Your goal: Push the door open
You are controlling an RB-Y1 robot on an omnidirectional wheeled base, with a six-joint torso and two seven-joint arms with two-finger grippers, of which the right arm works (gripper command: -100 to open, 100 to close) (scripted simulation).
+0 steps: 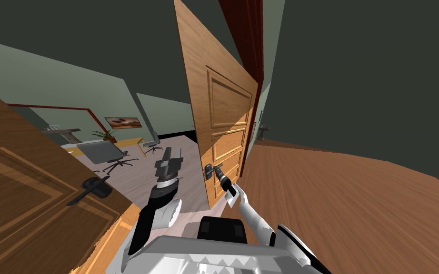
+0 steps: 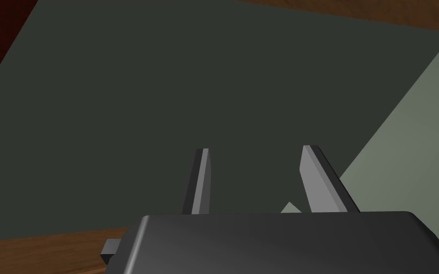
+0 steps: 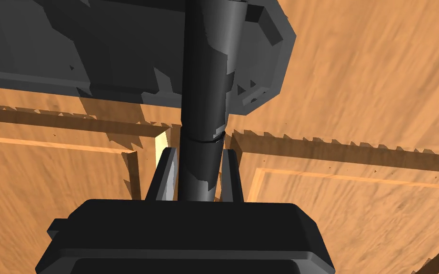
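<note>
Wooden panelled door [image 1: 221, 114] ajar straight ahead, dark red frame [image 1: 249, 43] behind it. Dark lever handle [image 1: 212, 169] low on door face, near free edge. Lever held by right jaws, clamped, one blade each side. Left arm [image 1: 164, 183] raised beside door; left jaws apart. Second wooden door [image 1: 28, 190] far left.

grey-green walls [image 1: 356, 71], wood floor [image 1: 356, 200] (desk [image 1: 133, 141], office chairs [image 1: 153, 142] beyond)

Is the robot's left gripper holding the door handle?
No, the left gripper is open on nothing; the right gripper is shut on the dark door handle.
</note>
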